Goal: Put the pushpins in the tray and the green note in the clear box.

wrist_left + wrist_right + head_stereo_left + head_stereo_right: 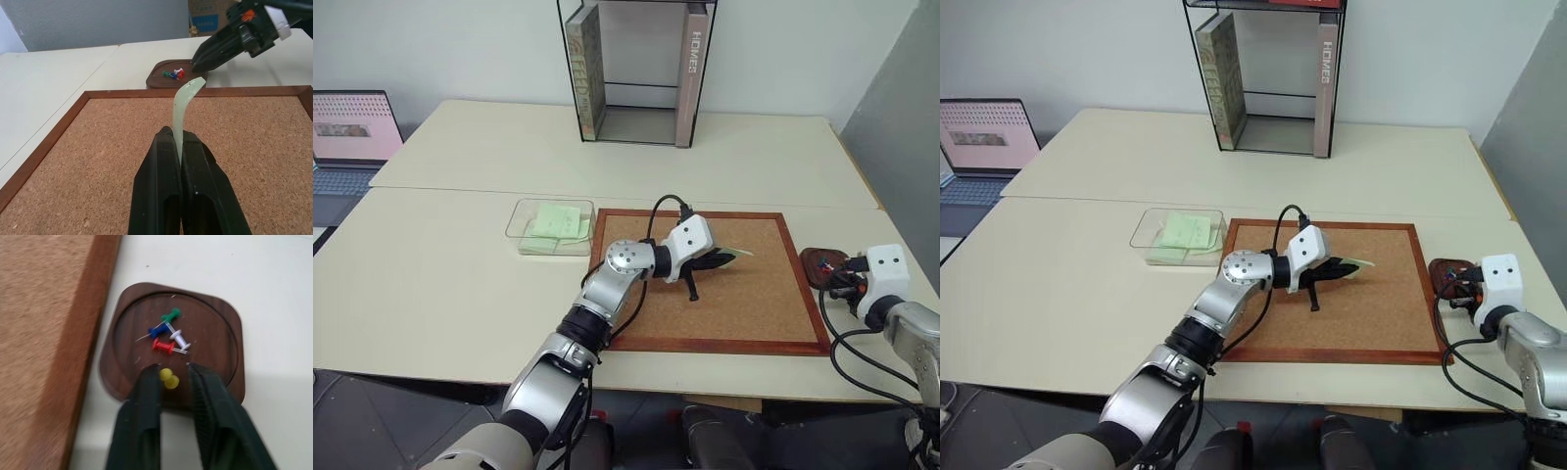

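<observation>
The left gripper (178, 147) is pinching the green note (183, 105) over the middle of the cork board (754, 313), its fingers pressed together on the slip. The right gripper (172, 369) is hanging over the tray (222, 333) just off the board's right edge, fingers spread around a yellow pushpin (168, 378); red, white, blue and green pins lie inside. The clear box (551, 227) is sitting just off the board's left corner, with bare table beyond. A book spine behind the board reads "HOMES".

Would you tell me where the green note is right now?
The green note is pinched in the left gripper above the cork board, right of the clear box.
</observation>
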